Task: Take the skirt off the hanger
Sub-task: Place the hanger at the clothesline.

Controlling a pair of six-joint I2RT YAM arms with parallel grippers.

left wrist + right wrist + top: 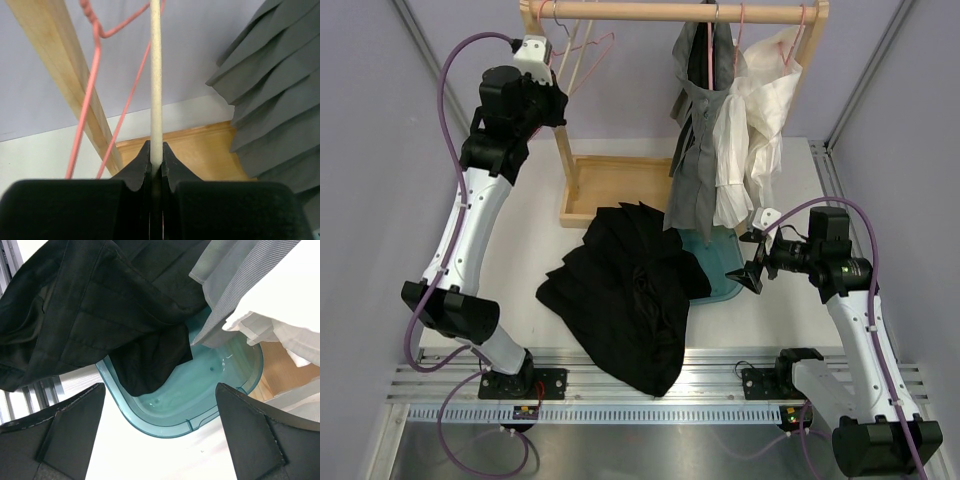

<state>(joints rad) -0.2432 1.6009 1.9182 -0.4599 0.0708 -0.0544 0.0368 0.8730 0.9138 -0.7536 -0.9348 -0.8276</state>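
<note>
1. A white table stands between lavender walls. A wooden rack crosses the top of the frame, and a black garment lies crumpled at centre.
2. Upper left: the left pincer is clamped on a pale rod, beside a pink wire hanger.
3. Upper centre-right: a grey garment and a white one hang from the rack above the teal tub.
4. Right: the right pincer gapes wide and holds nothing.
</note>
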